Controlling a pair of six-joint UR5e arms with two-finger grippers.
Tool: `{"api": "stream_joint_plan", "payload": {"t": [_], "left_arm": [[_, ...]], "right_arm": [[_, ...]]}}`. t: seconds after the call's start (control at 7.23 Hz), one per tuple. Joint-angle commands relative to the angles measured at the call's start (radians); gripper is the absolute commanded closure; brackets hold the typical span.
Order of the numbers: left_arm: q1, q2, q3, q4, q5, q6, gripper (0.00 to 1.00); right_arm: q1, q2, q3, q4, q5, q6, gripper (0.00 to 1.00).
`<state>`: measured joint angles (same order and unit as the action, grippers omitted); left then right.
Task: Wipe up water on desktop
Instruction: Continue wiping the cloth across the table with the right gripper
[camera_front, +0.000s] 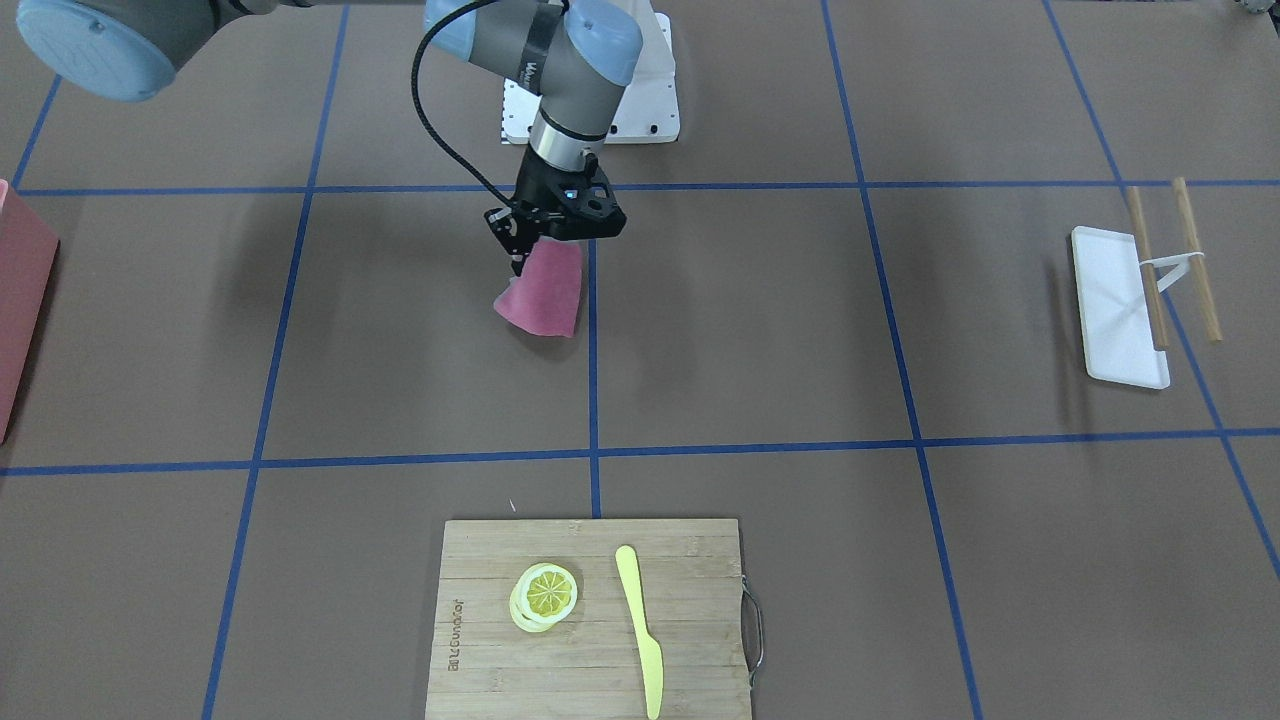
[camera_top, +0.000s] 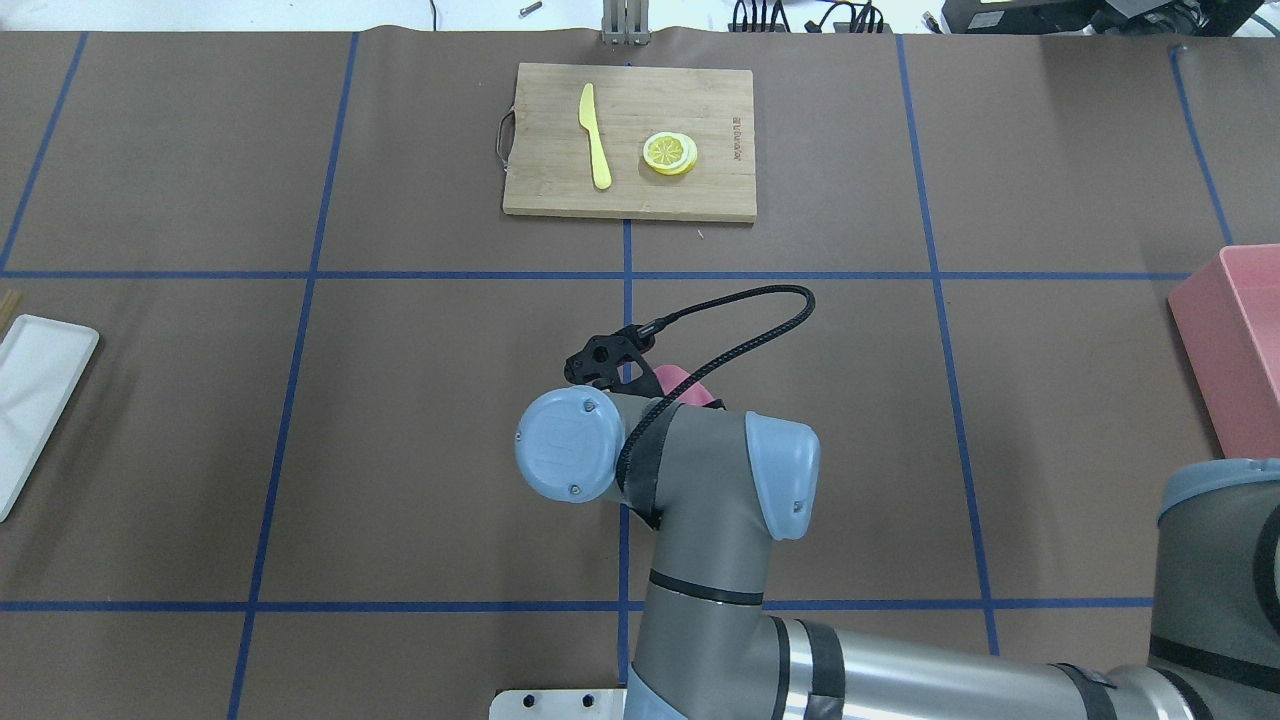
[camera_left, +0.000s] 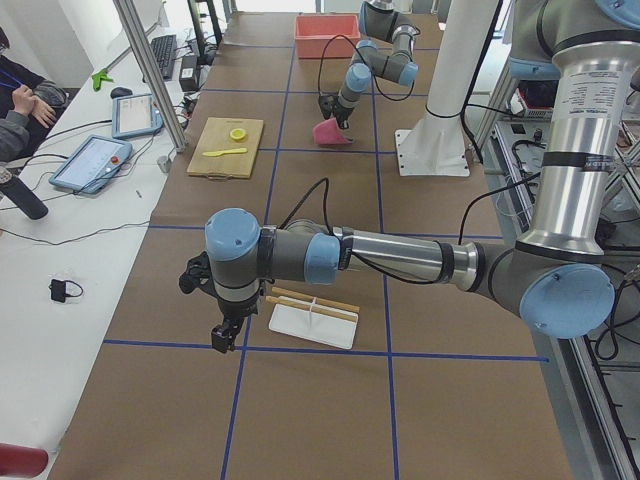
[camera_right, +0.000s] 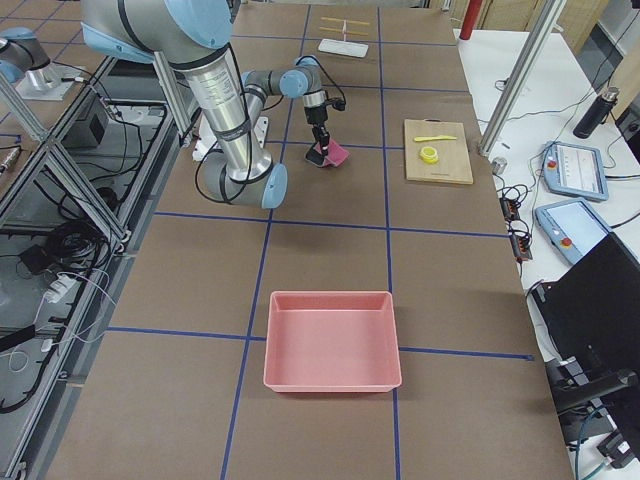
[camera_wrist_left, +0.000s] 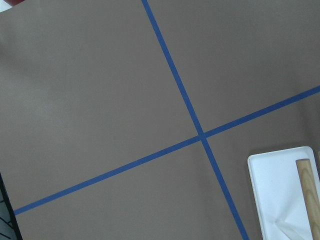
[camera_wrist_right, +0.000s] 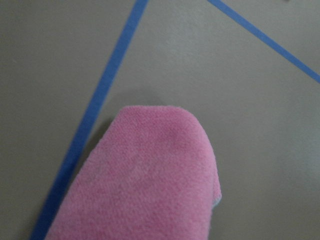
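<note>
The brown desktop (camera_front: 750, 320) spreads wide under everything, and from the cutting board (camera_front: 590, 620) toward the robot the right gripper (camera_front: 530, 255) is clamped on a pink cloth (camera_front: 545, 295) drooping near the surface, while the left gripper (camera_left: 224, 335), far off to the board's side, I can't tell whether parted or closed.

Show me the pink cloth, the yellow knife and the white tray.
pink cloth (camera_front: 545, 290): front-facing view, middle of the fold.
yellow knife (camera_front: 636, 615): front-facing view, mid-length.
white tray (camera_front: 1110, 300): front-facing view, bare centre.
</note>
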<state>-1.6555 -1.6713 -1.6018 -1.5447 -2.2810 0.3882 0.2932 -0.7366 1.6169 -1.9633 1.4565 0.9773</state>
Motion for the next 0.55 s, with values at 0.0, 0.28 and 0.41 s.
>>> {"api": "stream_joint_plan", "payload": {"t": [0.0, 0.28, 0.41], "left_arm": [[0.0, -0.001, 0.0, 0.0, 0.0, 0.0, 0.02], [0.0, 0.002, 0.012, 0.0, 0.0, 0.0, 0.02], [0.0, 0.004, 0.025, -0.002, 0.0, 0.0, 0.02]], "right_arm": [[0.023, 0.025, 0.036, 0.009, 0.042, 0.022, 1.0], [0.12, -0.054, 0.328, -0.179, 0.134, -0.113, 1.0], [0.223, -0.14, 0.451, -0.201, 0.215, -0.153, 1.0]]}}
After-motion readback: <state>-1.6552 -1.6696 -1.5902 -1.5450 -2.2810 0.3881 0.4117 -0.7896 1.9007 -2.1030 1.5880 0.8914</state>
